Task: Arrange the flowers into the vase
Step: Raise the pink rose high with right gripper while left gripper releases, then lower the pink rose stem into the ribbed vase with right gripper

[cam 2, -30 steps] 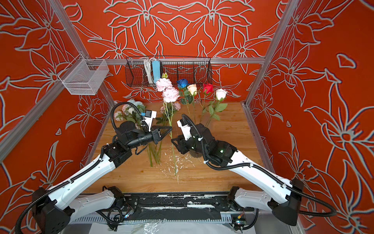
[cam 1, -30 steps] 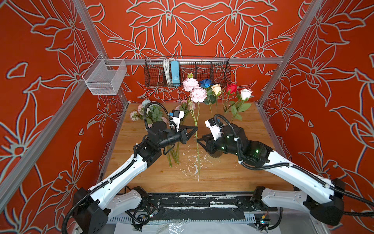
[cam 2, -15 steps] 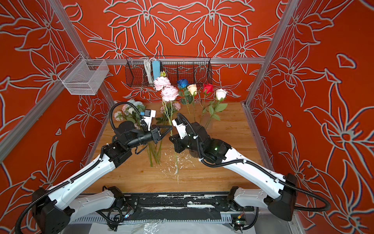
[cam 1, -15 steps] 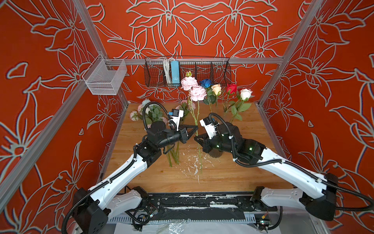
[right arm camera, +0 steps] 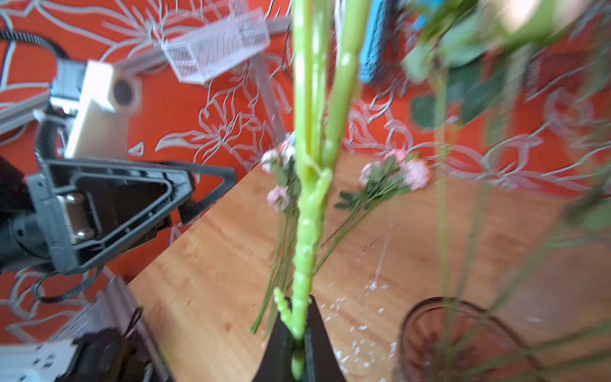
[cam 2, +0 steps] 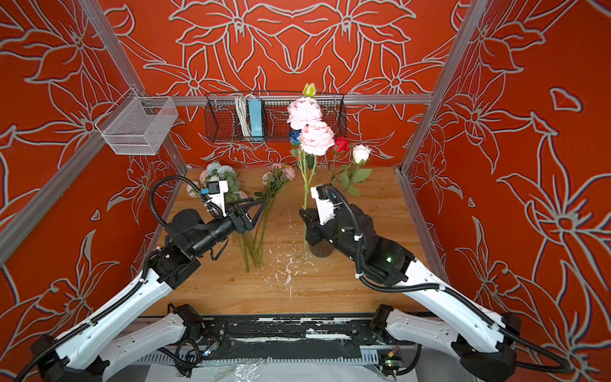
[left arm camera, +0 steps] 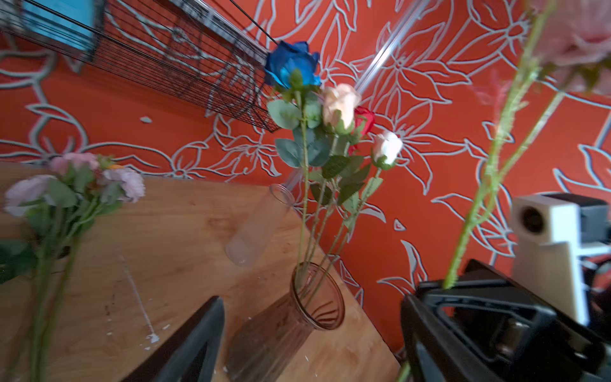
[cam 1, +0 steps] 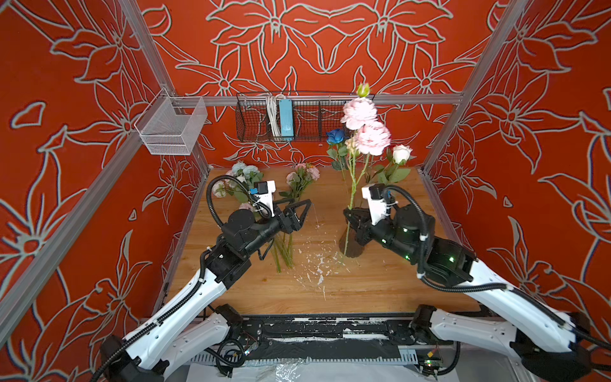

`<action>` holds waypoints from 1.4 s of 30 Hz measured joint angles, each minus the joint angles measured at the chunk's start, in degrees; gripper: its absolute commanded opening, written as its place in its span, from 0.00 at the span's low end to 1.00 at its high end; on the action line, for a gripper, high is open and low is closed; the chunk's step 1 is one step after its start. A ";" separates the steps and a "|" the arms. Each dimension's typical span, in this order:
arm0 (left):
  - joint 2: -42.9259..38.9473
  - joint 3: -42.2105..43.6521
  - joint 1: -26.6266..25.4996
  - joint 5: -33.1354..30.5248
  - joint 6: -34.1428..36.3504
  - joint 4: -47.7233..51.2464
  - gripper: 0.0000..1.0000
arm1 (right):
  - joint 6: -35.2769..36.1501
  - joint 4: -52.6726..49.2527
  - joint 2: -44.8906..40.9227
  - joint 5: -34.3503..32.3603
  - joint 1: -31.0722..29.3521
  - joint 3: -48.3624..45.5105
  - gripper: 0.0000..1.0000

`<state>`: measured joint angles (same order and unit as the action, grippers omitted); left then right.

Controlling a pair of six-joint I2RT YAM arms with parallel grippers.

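Note:
My right gripper (cam 1: 351,214) is shut on the green stem (right arm camera: 305,231) of a pink peony spray (cam 1: 373,137), held upright. Its lower end hangs beside the brown ribbed vase (cam 2: 319,250), outside the rim (right arm camera: 429,306). The vase holds a blue rose (cam 1: 335,135), a white rose (cam 1: 401,153), a red rose (cam 2: 340,144) and a cream rose (left arm camera: 340,101). My left gripper (cam 1: 302,211) hovers open and empty above loose flowers lying on the table: a pale blue and pink bunch (cam 1: 243,172) and a small pink bunch (cam 1: 304,173).
A clear glass tube (left arm camera: 256,228) stands on the wooden table (cam 1: 380,284) behind the vase. White flecks (cam 1: 314,264) dot the middle. A black wire basket (cam 1: 297,115) hangs on the back frame and a white mesh basket (cam 1: 170,127) on the left side frame. Red walls close in on three sides.
My left gripper opened and let go of the peony stem. My right gripper shut on that stem and carried it right and upward, to beside the vase.

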<state>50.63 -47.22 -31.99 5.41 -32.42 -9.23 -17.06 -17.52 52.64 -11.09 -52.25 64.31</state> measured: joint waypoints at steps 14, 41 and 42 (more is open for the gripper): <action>1.25 2.03 2.60 -12.98 -0.46 2.71 0.98 | 9.22 2.80 -7.78 -16.11 0.00 -3.41 0.02; 4.15 2.03 6.56 -10.21 -4.52 3.76 0.99 | 12.04 13.99 3.87 -20.04 6.97 -5.77 0.07; 4.15 2.03 6.56 -9.97 -4.72 3.76 0.99 | 11.06 13.55 4.07 -20.02 7.34 -7.06 0.11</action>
<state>54.78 -45.19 -25.43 -4.56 -37.15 -5.48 -6.00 -3.97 56.71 -31.11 -44.91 57.25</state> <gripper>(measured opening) 0.988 0.083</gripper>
